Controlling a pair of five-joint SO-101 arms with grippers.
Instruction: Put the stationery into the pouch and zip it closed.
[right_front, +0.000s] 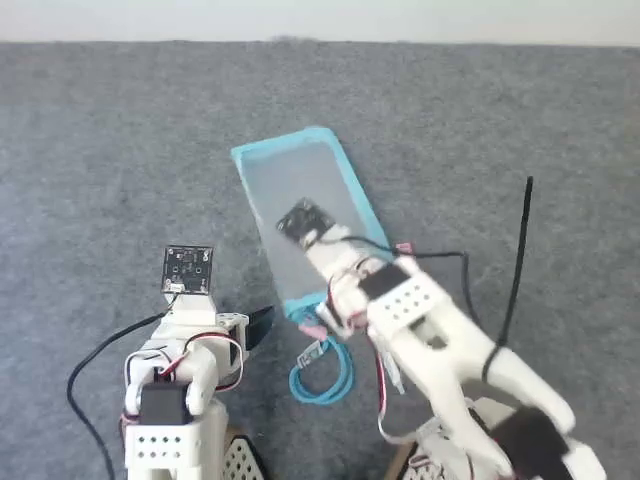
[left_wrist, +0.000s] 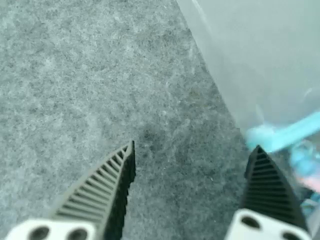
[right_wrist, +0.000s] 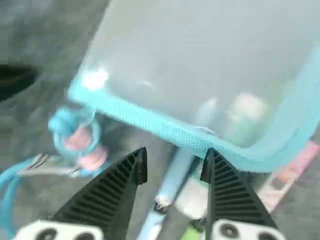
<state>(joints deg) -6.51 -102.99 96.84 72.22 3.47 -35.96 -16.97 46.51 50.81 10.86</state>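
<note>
The right gripper (right_wrist: 175, 152) is hanging right at the mouth of the pouch (right_front: 300, 190), jaws parted to a middling gap and gripping nothing. A pale blue pen (right_wrist: 172, 180) is lying beneath it, apparently reaching in across the teal rim (right_wrist: 150, 125) with other stationery beside it. So I'm reading this as the loading step, with the zipping not yet begun. The left gripper (left_wrist: 194, 146) is sitting spread wide and empty over the grey mat (right_front: 120, 150), just beside the pouch's near corner. The next move, I'd say, is calling for a push on that pen, deeper past the rim, while the left one steadies the corner. The blue cord (right_front: 322, 378) is coiling just beside the opening, and that's looking like a snag risk. Open mat is lying to the left and beyond the pouch, while both arms are crowding its near end.
</note>
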